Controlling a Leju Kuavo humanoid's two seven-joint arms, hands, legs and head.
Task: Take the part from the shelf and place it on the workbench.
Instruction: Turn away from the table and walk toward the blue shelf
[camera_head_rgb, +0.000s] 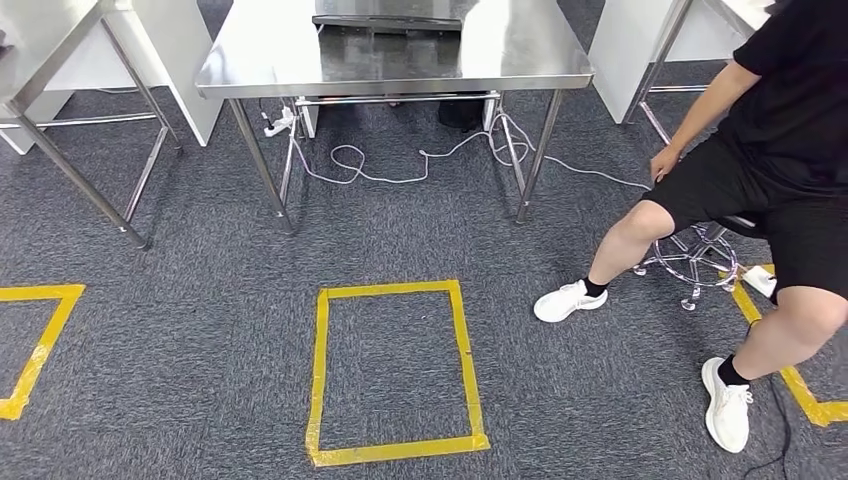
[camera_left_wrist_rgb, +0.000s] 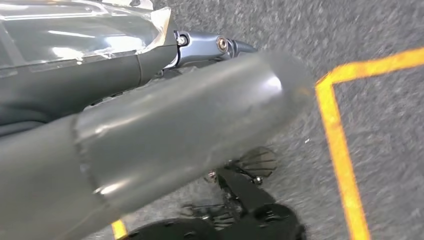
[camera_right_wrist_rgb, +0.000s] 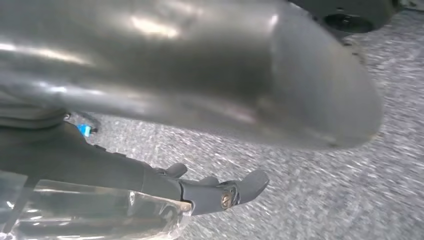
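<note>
Left hand (camera_left_wrist_rgb: 165, 145) and right hand (camera_right_wrist_rgb: 200, 75) are each seen wrapped by something clear and shiny, the hand's own covering; exact grasp cannot be told. Workbench (camera_head_rgb: 400, 55) is seen ahead. No legible writing.

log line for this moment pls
view: workbench ahead | floor: yellow tape square before it | left robot hand: over carpet, grip unclear | right robot hand: same | person: seated on stool, right of workbench
</note>
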